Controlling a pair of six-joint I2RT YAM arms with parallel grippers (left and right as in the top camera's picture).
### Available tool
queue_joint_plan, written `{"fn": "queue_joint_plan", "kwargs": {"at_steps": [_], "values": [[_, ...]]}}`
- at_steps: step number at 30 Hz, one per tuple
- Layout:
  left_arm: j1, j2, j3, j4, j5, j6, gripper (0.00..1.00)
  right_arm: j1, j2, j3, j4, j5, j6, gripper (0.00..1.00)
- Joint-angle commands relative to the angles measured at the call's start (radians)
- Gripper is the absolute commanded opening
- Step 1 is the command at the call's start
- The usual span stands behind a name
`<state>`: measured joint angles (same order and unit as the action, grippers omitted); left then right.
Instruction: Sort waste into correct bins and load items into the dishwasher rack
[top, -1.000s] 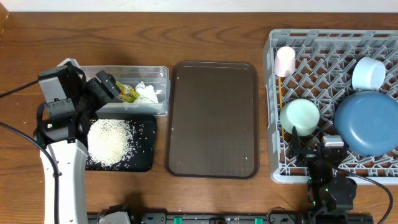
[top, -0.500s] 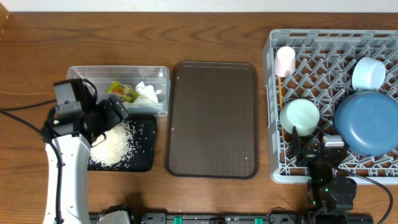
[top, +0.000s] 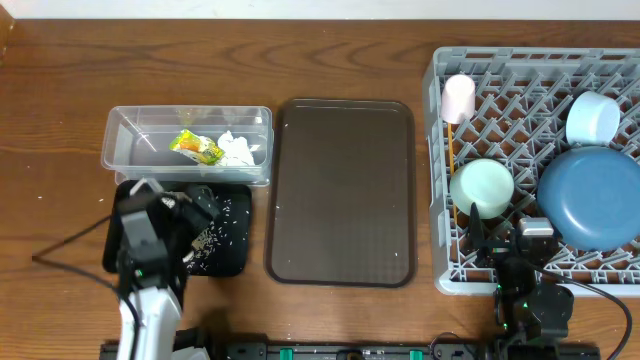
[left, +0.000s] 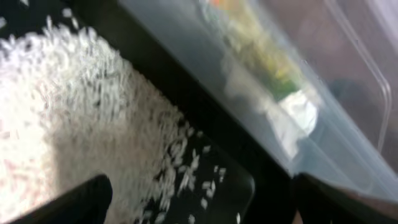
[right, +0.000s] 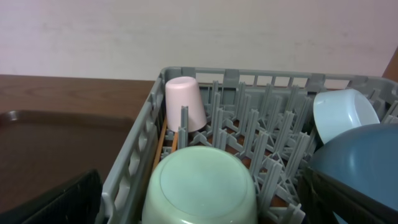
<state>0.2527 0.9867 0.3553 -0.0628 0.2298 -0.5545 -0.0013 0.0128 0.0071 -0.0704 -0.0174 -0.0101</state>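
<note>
My left gripper hangs open and empty over the black tray, which holds the loose rice. Just behind it, the clear tub contains the yellow-green wrapper and the white tissue. The grey dishwasher rack carries the pink cup, green bowl, light blue bowl, blue plate and chopsticks. At the rack's front edge my right gripper is open, its fingers either side of the green bowl and not touching it.
A large brown serving tray lies between the bins and the rack. The left arm hides much of the black tray from above. The right arm's base sits at the table's front edge under the rack.
My left arm has drawn back from over the clear tub toward the table's front and now sits over the black tray. The right arm has stayed still.
</note>
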Motion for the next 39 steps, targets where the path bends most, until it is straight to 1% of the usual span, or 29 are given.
{"fn": "queue_joint_plan", "kwargs": {"at_steps": [1, 5, 9, 14, 18, 21, 23, 26, 28, 31, 34, 39], "values": [[0.003, -0.069, -0.107, 0.115, -0.003, -0.05, 0.95, 0.016, -0.004, -0.002, -0.004, 0.01, 0.013, 0.99], [0.003, -0.145, -0.208, 0.234, -0.003, -0.05, 0.95, 0.016, -0.004, -0.002, -0.004, 0.01, 0.014, 0.99], [0.003, -0.237, -0.293, 0.297, -0.003, -0.049, 0.95, 0.016, -0.004, -0.002, -0.004, 0.01, 0.013, 0.99], [0.003, -0.349, -0.348, 0.309, -0.004, -0.048, 0.95, 0.016, -0.004, -0.002, -0.004, 0.01, 0.013, 0.99], [0.002, -0.421, -0.351, 0.274, -0.003, -0.021, 0.95, 0.016, -0.004, -0.002, -0.004, 0.01, 0.014, 0.99], [-0.02, -0.478, -0.351, 0.262, -0.008, 0.043, 0.95, 0.016, -0.004, -0.002, -0.004, 0.01, 0.014, 0.99], [-0.043, -0.523, -0.351, 0.249, -0.008, 0.116, 0.95, 0.016, -0.004, -0.002, -0.004, 0.01, 0.014, 0.99], [-0.083, -0.601, -0.351, 0.2, -0.011, 0.237, 0.95, 0.016, -0.004, -0.002, -0.004, 0.01, 0.014, 0.99], [-0.108, -0.651, -0.351, 0.149, -0.029, 0.283, 0.95, 0.016, -0.004, -0.002, -0.004, 0.01, 0.014, 0.99], [-0.163, -0.717, -0.351, 0.068, -0.123, 0.293, 0.95, 0.016, -0.004, -0.002, -0.004, 0.01, 0.014, 0.99], [-0.233, -0.759, -0.351, -0.014, -0.256, 0.296, 0.95, 0.016, -0.004, -0.002, -0.004, 0.01, 0.014, 0.99], [-0.307, -0.787, -0.351, -0.006, -0.276, 0.462, 0.95, 0.016, -0.004, -0.002, -0.004, 0.01, 0.013, 0.99]]}}
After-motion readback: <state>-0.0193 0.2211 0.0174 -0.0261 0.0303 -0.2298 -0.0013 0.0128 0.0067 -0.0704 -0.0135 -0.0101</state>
